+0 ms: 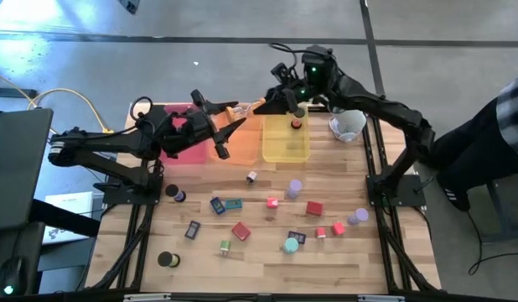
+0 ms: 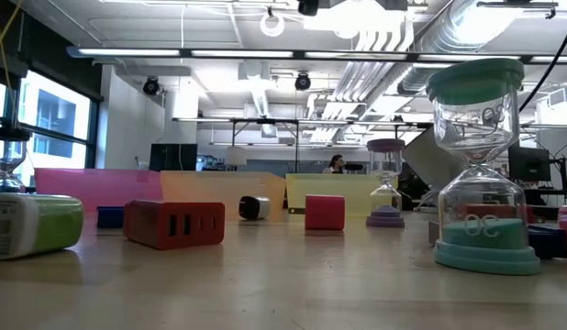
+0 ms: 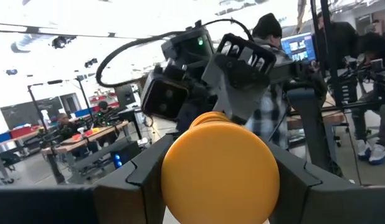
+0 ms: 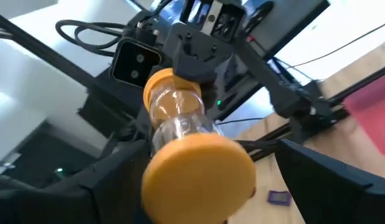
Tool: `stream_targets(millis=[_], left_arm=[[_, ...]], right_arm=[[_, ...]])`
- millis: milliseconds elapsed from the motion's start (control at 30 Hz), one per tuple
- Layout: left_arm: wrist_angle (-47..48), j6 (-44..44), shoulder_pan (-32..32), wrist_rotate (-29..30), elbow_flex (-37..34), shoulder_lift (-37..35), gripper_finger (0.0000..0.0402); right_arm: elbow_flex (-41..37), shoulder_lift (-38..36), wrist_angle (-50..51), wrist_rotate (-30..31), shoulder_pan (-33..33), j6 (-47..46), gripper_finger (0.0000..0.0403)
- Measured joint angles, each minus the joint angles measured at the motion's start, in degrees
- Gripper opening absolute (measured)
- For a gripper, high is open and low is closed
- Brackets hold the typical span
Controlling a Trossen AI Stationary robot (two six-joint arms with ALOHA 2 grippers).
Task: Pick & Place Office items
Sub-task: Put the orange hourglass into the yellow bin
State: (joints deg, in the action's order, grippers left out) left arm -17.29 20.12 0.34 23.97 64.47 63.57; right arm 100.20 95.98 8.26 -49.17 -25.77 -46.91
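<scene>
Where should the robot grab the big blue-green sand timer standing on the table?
Probably by its round top cap, coming straight down from above. The sand timer stands upright, so the cap's rim gives the fingers two opposite sides to squeeze. The glass middle is curved and would likely slip.

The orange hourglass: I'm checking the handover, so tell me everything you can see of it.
The orange hourglass has two flat, round orange end caps joined by a clear, waisted glass body. It hangs roughly level in the air over the orange tray, between the two arms. The left end effector is closed on one cap. The right end effector stands open around the other cap, with no visible contact. The sand cannot be made out.
</scene>
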Motion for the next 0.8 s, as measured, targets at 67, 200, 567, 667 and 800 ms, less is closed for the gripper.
stream_targets(millis=[67,200,567,667,800], left_arm=[[0.37,0.02,0.0,0.0,0.0,0.1,0.0185],[0.29,0.02,0.0,0.01,0.0,0.1,0.0185],[1.06,0.11,0.02,0.24,-0.02,0.09,0.0185],[1.11,1.09,0.02,0.33,-0.01,0.09,0.0185],[1.09,1.05,0.02,0.17,-0.02,0.07,0.0185]], right_arm=[[0.0,0.89,-2.15,-1.53,-0.01,-1.32,0.0341],[0.0,1.27,-4.73,-3.95,0.13,-1.76,0.0341],[0.01,1.12,-6.98,-5.45,0.63,-0.91,0.0341],[0.02,1.12,-7.36,-6.04,0.65,-0.59,0.0337],[0.0,1.12,-7.73,-6.33,0.65,-0.11,0.0303]])
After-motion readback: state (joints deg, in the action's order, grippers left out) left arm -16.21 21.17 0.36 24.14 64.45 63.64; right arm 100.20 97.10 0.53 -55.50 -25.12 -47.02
